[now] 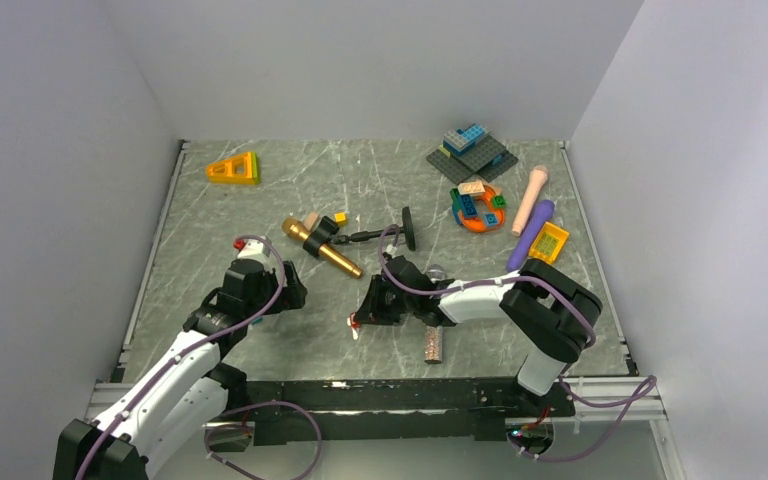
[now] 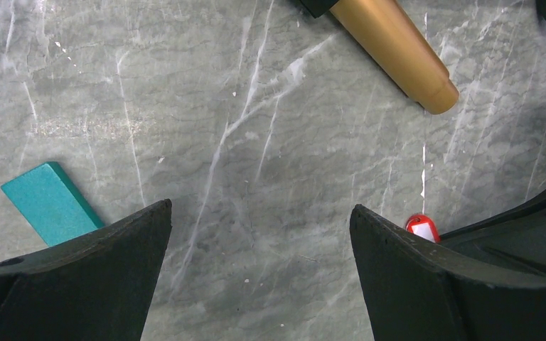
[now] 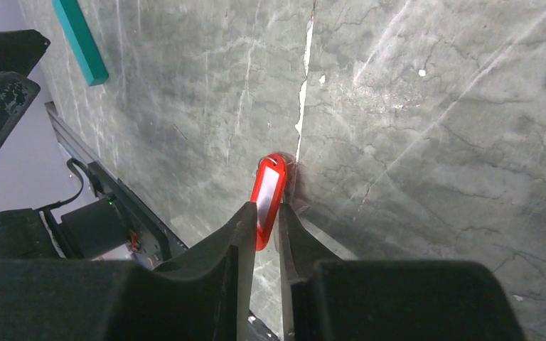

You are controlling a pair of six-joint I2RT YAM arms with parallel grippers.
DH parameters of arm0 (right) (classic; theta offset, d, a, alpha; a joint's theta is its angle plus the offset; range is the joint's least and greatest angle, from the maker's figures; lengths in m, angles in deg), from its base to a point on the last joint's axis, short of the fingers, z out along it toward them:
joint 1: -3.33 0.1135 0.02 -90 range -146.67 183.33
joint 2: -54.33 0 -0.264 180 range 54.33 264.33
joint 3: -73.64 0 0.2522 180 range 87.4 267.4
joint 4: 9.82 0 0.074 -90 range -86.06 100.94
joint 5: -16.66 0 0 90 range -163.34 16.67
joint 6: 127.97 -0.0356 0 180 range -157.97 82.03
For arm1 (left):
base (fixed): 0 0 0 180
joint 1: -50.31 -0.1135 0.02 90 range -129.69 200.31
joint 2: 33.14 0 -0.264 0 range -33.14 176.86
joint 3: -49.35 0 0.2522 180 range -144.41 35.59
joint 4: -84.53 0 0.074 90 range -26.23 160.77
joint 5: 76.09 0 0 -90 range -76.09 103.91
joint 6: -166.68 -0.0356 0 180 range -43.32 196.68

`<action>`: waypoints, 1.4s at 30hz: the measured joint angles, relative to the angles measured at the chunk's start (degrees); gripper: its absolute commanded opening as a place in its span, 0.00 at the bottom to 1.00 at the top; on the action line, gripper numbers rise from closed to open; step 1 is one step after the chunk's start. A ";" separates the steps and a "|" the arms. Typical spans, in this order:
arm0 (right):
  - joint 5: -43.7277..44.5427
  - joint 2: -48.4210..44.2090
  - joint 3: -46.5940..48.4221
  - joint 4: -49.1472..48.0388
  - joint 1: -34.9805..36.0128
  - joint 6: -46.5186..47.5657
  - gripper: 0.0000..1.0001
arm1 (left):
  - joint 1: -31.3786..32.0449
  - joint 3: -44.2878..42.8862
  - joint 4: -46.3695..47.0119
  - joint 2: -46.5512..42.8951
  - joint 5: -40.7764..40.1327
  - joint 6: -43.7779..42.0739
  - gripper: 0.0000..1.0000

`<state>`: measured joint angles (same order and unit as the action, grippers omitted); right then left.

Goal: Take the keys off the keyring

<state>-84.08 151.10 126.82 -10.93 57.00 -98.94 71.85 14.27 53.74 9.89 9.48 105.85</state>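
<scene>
Right tool point(image 3: 264, 229) pinches the red tag point(image 3: 268, 186) near the front edge of the worktop point(image 3: 434, 142); left tool point(image 2: 259, 213), spread wide, should next grip the ring.

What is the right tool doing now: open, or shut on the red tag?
Shut on the red tag: the right wrist view shows the right tool pinching its near end.

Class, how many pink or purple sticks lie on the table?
2: a pink stick far right; a purple stick beside it, toward the near edge. Others could be hidden.
</scene>
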 measured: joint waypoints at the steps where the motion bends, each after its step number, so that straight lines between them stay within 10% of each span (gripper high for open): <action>1: 0.00 0.00 0.07 0.04 0.00 0.07 0.18 | 0.04 0.00 0.00 0.00 -0.02 0.00 0.99; 10: 0.00 -0.04 0.94 1.66 0.02 0.79 0.00 | 0.31 0.00 0.02 0.33 -0.37 0.00 0.99; 25: 1.33 -13.00 4.07 10.80 1.79 5.97 0.00 | 0.50 1.68 1.64 -2.86 2.40 -1.31 0.99; 42: -0.28 -23.89 10.67 25.83 4.28 16.90 0.00 | 0.70 14.80 20.44 -25.94 25.33 2.03 0.81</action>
<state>-84.36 127.21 137.49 14.90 61.29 -82.04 72.55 29.06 74.17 -16.05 34.82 107.88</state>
